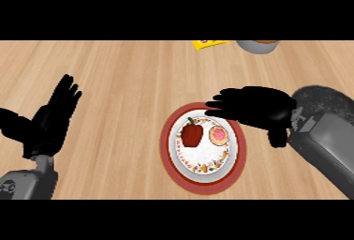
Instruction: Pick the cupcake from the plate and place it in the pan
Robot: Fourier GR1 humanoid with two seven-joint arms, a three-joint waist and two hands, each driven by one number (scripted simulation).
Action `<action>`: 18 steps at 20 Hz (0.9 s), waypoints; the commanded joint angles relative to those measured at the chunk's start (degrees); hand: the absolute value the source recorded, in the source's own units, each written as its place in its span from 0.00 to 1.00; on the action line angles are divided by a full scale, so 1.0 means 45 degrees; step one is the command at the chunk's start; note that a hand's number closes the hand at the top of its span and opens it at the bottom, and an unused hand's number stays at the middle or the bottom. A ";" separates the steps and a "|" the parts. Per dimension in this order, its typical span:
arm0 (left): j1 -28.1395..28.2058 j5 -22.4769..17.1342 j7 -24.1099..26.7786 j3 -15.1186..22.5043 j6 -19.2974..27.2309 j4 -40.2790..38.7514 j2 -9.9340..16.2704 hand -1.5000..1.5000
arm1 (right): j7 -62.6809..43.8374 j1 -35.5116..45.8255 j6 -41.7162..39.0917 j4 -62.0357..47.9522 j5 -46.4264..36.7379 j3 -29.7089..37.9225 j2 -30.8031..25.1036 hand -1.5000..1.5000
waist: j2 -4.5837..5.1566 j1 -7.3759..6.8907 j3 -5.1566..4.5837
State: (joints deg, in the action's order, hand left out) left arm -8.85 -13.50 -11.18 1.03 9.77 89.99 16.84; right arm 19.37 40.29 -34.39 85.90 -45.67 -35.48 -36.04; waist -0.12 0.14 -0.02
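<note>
One plate (181, 174), one cupcake (218, 135), one pepper (192, 133), right hand (259, 108) open above, empty

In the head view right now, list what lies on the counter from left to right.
Left hand, open and resting at the left edge → red pepper on the plate → cupcake beside it on the same plate → right hand, open above the plate's far right rim → dark pan.

Red-rimmed white plate (181, 176), pink-frosted cupcake (218, 135), red pepper (191, 134), wood-grain counter (124, 79).
</note>
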 commanded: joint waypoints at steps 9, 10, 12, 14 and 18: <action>0.0321 0.0690 -0.0304 -0.0154 -0.0212 0.0660 -0.0409 0.50 | -0.0999 -0.1968 -0.0815 0.2124 -0.2193 0.0552 0.1826 0.00 | 0.0010 -0.0060 0.0004; -0.0186 0.0431 0.0061 -0.0531 -0.0475 -0.0243 -0.0365 0.50 | -0.1415 -0.1687 -0.0770 0.1263 -0.2662 0.0129 0.2454 0.00 | 0.0029 -0.0071 0.0001; -0.0103 0.0119 0.0112 -0.0841 -0.0821 -0.0352 -0.0252 0.50 | -0.1792 -0.2002 -0.0591 0.1269 -0.3239 -0.0088 0.2708 0.00 | 0.0030 -0.0071 0.0001; 0.0085 0.0483 -0.0619 -0.0627 -0.0507 0.0595 -0.0402 0.50 | -0.1506 -0.2173 -0.1068 0.1668 -0.3453 0.0490 0.2592 0.00 | 0.0017 -0.0072 0.0003; -0.0403 0.0975 -0.0576 -0.0359 -0.0146 0.0214 -0.0944 0.50 | -0.1591 -0.1410 -0.0989 0.0147 -0.4267 0.0589 0.3665 0.00 | 0.0031 -0.0088 0.0003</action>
State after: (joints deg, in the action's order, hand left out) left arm -9.97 -10.57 -13.12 -1.03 8.22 90.70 14.00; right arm 12.45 33.66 -39.59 90.05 -61.35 -33.11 -22.81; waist -0.01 -0.22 -0.01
